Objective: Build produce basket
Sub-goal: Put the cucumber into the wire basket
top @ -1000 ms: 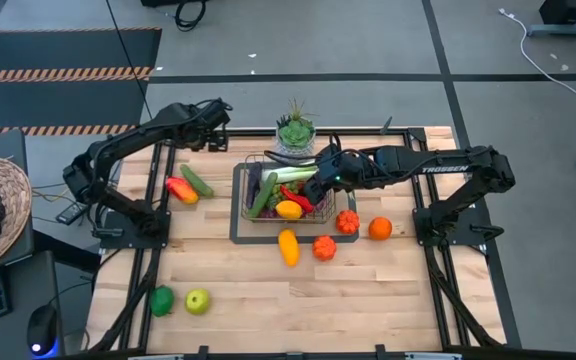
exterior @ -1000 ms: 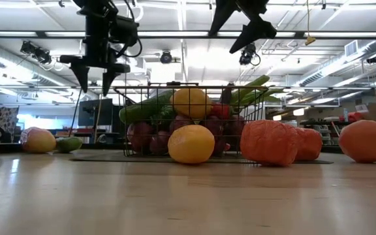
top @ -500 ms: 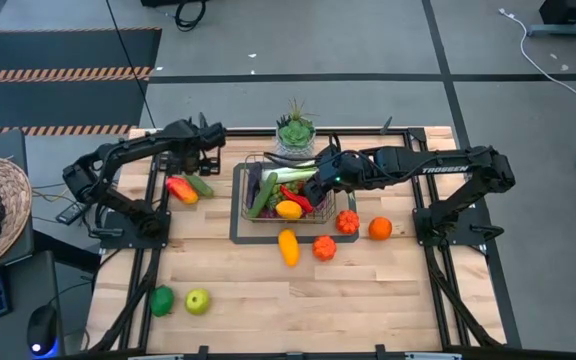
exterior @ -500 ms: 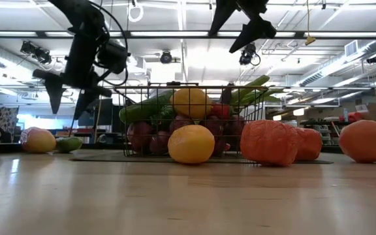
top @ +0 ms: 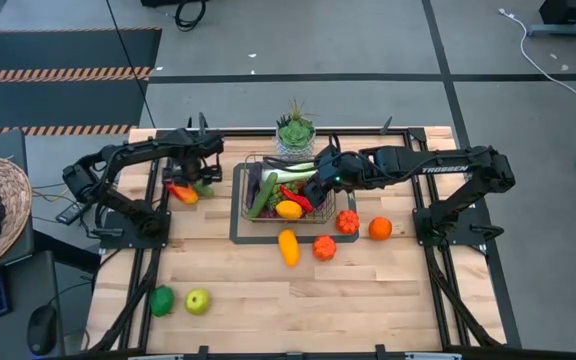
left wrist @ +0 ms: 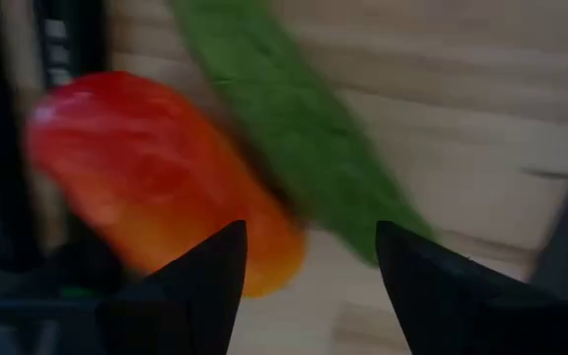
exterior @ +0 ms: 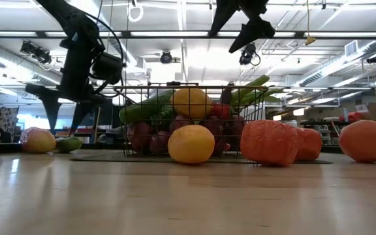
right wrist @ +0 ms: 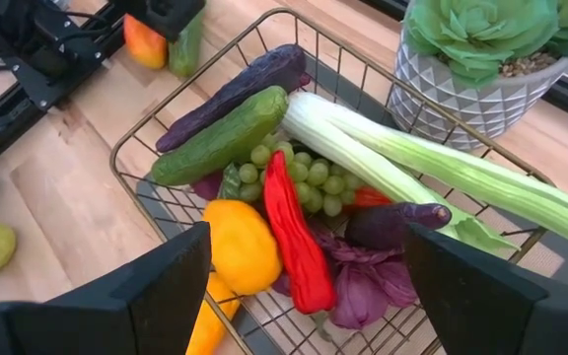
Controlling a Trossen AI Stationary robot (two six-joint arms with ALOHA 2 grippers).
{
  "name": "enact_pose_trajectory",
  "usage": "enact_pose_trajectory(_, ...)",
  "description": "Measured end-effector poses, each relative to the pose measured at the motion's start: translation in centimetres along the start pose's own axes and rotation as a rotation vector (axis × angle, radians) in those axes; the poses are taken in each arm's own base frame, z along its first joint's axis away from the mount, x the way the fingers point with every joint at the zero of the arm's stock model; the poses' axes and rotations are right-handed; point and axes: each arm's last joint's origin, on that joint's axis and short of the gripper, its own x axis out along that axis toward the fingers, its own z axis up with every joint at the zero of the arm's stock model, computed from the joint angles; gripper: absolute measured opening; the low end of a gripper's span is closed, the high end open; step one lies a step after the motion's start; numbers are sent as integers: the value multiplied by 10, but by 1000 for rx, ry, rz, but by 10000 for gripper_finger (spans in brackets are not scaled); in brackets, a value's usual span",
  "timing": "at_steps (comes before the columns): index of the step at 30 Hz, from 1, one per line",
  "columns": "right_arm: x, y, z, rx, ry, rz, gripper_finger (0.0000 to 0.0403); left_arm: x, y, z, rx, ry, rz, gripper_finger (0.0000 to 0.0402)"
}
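The basket (top: 276, 192) sits on a dark mat at the table's middle, near the far edge, with a potted succulent (top: 295, 133) just behind it. The right wrist view shows its load plainly: a cucumber (right wrist: 223, 136), a purple piece beside it, a leek (right wrist: 417, 168), grapes (right wrist: 304, 177), a red chili (right wrist: 292, 234) and a yellow fruit (right wrist: 241, 245). The high view shows this only as a small mixed heap.

The left gripper (top: 194, 166) hangs low over a mango (top: 180, 190) and a second cucumber (top: 202, 185) lying side by side left of the basket. Its wrist view looks straight down between its 2 fingers (left wrist: 197, 286), which stand apart with nothing between them; the mango (left wrist: 156, 177) and cucumber (left wrist: 294, 138) touch each other there. The low view alone shows the fingers still clear of the table, above the mango (exterior: 38, 140).

The right gripper (top: 318, 180) hovers over the basket's right half, jaws spread wide and empty, as its wrist view makes clear.

Loose produce in front of the basket: a yellow squash (top: 288, 246), 2 orange-red gourds (top: 324, 247) and an orange (top: 380, 228). Near the front left corner lie a green fruit (top: 161, 299) and a pale apple (top: 198, 300), which the low view does not show.
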Motion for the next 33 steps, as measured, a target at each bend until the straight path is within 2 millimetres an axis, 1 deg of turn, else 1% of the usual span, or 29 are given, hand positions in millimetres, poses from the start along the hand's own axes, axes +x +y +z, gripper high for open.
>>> enact_pose_trajectory(6, 0, 0, 0, -7, 2, 2, 334, 0, -4, 4, -80, -18, -62, 230)
enact_pose_trajectory(15, 0, 1, -1, -9, 14, 16, 334, 1, 0, 14, -246, -22, -80, 199)
enact_pose_trajectory(21, -1, 3, -2, -14, 16, 21, 334, 1, 0, 16, -310, -22, -86, 195)
enact_pose_trajectory(27, -1, 3, -3, -16, 17, 23, 334, 1, 0, 17, -305, -40, -81, 208)
enact_pose_trajectory(33, -1, 3, -3, -16, 17, 23, 334, 1, -1, 18, -335, -52, -95, 240)
